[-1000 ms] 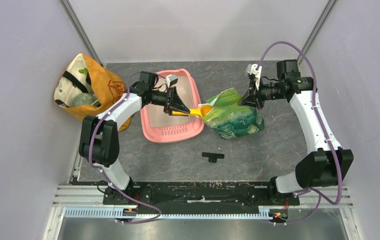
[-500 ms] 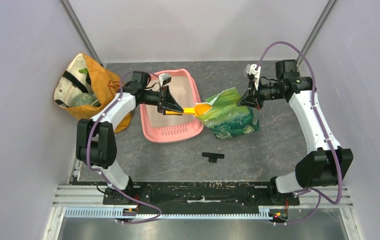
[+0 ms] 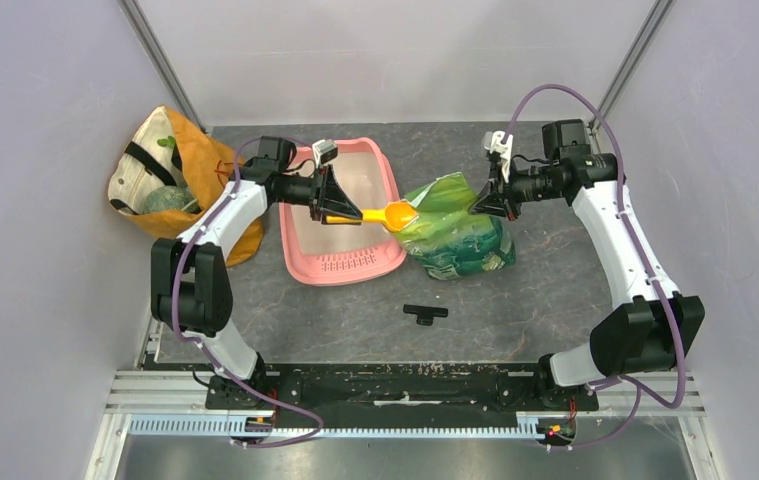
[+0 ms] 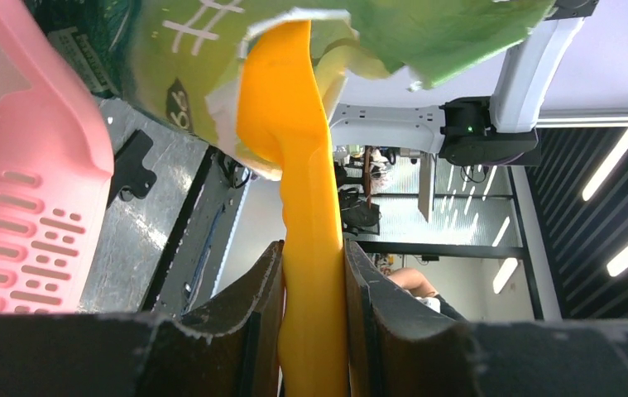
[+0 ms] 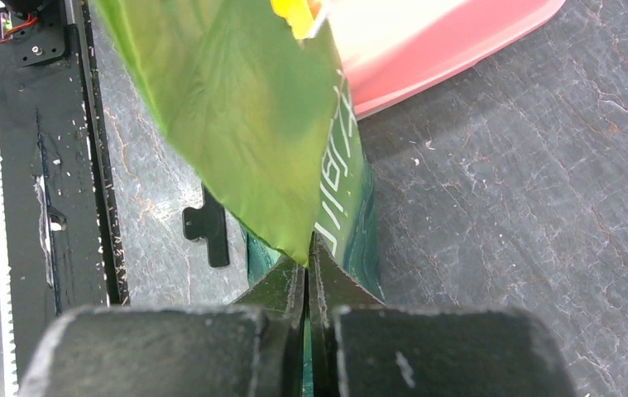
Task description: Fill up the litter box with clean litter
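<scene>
While the left tool (image 4: 313, 258) pinches the stiff scoop (image 4: 294, 124) by its handle and the right tool (image 5: 306, 258) nips the limp green bag (image 5: 236, 107) by its lip, the loose litter, unseen inside, probably pours freely.

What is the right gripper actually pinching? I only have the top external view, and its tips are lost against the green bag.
Observer: The right wrist view shows the right gripper shut on a thin flap at the top edge of the green foil bag.
Operator: Does the left one really grip the scoop?
Observer: Yes. In the left wrist view the left gripper is clamped on the handle of the orange scoop, whose bowl end sits at the bag's torn mouth.
</scene>
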Motion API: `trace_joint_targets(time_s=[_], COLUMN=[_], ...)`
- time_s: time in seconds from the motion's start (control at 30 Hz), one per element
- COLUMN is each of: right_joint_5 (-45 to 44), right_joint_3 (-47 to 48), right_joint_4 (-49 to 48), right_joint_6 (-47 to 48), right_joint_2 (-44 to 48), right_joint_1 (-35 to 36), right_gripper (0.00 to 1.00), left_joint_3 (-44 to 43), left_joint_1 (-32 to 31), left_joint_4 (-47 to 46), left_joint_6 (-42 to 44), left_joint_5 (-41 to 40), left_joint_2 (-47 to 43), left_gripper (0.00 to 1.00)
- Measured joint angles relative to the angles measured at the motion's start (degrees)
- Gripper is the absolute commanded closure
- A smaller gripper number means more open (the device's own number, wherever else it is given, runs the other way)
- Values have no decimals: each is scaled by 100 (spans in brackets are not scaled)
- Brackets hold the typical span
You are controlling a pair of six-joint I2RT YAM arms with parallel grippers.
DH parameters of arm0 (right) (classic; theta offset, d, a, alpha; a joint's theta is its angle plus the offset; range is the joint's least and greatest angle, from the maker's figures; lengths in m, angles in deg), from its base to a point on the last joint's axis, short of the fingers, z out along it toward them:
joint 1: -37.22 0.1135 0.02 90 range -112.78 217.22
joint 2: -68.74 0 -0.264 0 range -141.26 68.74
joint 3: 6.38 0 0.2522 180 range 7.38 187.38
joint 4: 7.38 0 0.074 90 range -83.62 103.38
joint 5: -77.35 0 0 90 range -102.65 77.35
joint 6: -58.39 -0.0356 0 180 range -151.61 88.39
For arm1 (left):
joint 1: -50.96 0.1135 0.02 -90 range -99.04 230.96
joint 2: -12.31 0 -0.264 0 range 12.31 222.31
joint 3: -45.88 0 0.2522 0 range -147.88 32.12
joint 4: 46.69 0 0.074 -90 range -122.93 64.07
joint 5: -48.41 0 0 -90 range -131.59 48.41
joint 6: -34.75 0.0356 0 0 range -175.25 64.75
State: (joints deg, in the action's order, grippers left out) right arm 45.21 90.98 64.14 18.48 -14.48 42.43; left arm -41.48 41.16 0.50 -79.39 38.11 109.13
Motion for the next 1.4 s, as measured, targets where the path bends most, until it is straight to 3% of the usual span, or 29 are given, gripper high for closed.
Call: trace_joint_targets(time_s=[0.37, 0.6, 0.8, 1.4], right_joint_5=[-136, -166, -208, -229], right_joint_3=[0, 0, 0, 94], right_joint_4=[-44, -35, -31, -13], right_joint_6=[-61, -57, -57, -57], right_joint_2=[0, 0, -15, -96], right_joint_1=[59, 70, 70, 70], right_gripper=[100, 100, 100, 100], left_joint_3=[-431, -575, -584, -214], left_joint_1=[50, 562, 800, 1722], left_joint_4=[144, 1847, 2583, 2887], left_joint_6=[-17, 1375, 1967, 2317], left_joint_5=[57, 382, 501, 595], left_joint_2=[9, 201, 219, -201], left_gripper=[98, 98, 98, 98])
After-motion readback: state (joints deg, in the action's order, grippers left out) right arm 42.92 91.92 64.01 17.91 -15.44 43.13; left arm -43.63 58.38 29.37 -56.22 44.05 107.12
